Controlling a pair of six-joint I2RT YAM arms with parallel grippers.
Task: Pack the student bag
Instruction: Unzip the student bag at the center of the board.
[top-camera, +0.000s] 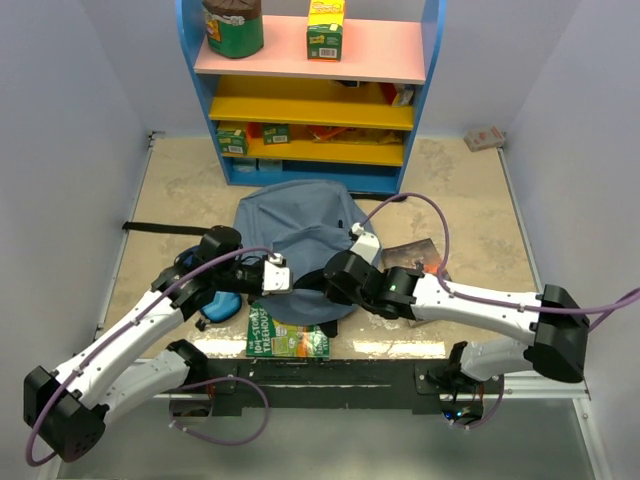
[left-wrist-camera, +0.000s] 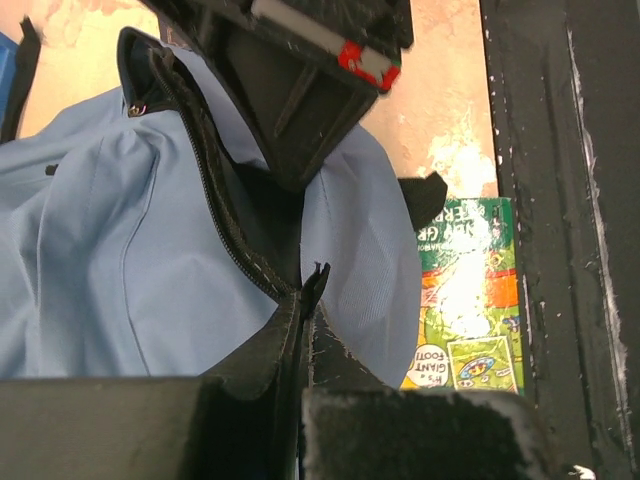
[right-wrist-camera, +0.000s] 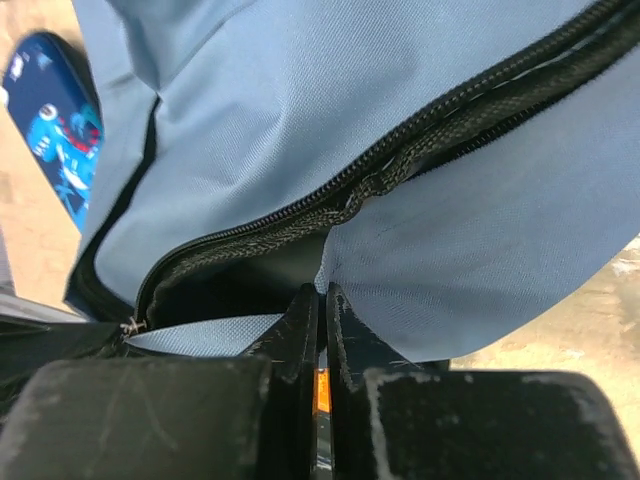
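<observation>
The left claw (left-wrist-camera: 305, 312) was clamped on the black zipper edge of the backpack (left-wrist-camera: 100, 250), at its gaping mouth. The right claw (right-wrist-camera: 322, 318) was pinched tight on the blue fabric just below the zipper (right-wrist-camera: 400, 160). It faced the left one, the two nearly touching. The backpack lay flat in the middle of the bench (top-camera: 470, 200), in front of a blue shelf (top-camera: 300, 180). Its near edge overlapped a green picture book (top-camera: 288, 342). A dark-blue pencil case (top-camera: 222, 303) lay just beside the backpack on its left, under the left arm.
</observation>
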